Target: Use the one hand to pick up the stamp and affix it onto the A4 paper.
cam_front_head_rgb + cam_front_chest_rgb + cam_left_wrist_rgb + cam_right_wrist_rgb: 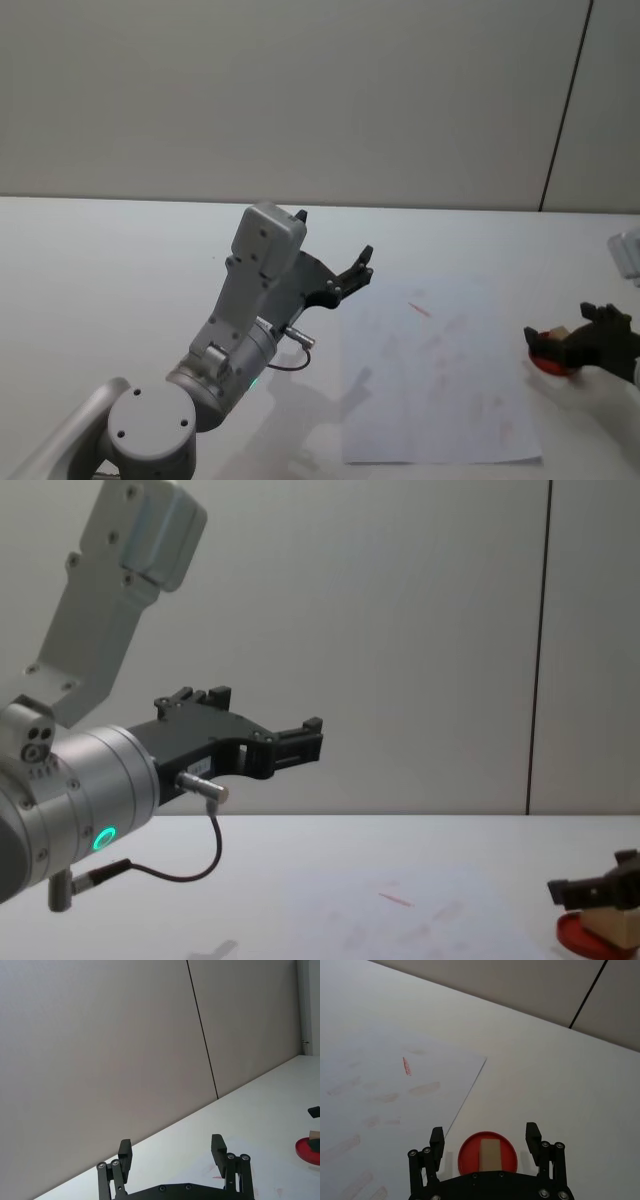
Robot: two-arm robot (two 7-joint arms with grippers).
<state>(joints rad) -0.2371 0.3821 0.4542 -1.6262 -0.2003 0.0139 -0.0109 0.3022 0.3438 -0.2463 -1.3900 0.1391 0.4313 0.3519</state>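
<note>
Now, head view: the right gripper (600, 335) sits at the desk's (120, 260) three o'clock edge, over the single red pad (552, 362) carrying the one stamp (561, 335), just off the one A4 paper's (440, 380) right side. The left gripper (352, 275) idles raised, well apart. Right wrist view: fingers spread wide, empty, the stamp (490, 1153) between them, long axis running fore-aft. Chest view: the stamp (612, 924) lies at four o'clock.

Pale matt wooden stamp (490, 1154) on a glossy red pad (468, 1152); thin smooth white paper (380, 1110).
</note>
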